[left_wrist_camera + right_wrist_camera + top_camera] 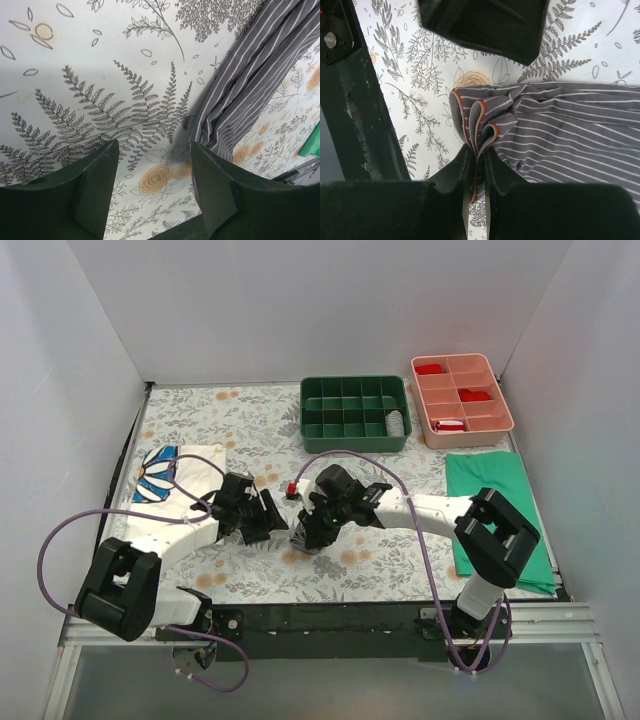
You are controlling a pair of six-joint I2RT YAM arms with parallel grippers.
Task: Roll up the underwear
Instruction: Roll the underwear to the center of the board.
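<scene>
The underwear [560,135], grey with thin white stripes and an orange-edged hem, lies bunched on the floral table cover. My right gripper [477,162] is shut on its folded orange-edged layers. In the top view the right gripper [312,530] covers most of the underwear [302,540], near the table's front middle. My left gripper [258,522] is just left of it, open and empty. In the left wrist view the open gripper [155,175] hangs over bare cover, with the underwear [250,95] beyond its right finger [215,190], apart from it.
A green compartment tray [355,412] and a pink tray [461,400] with red items stand at the back. A plain green cloth [497,510] lies at the right. A daisy-print cloth [175,472] lies at the left. The small red thing by the right gripper is a cable plug on the arm.
</scene>
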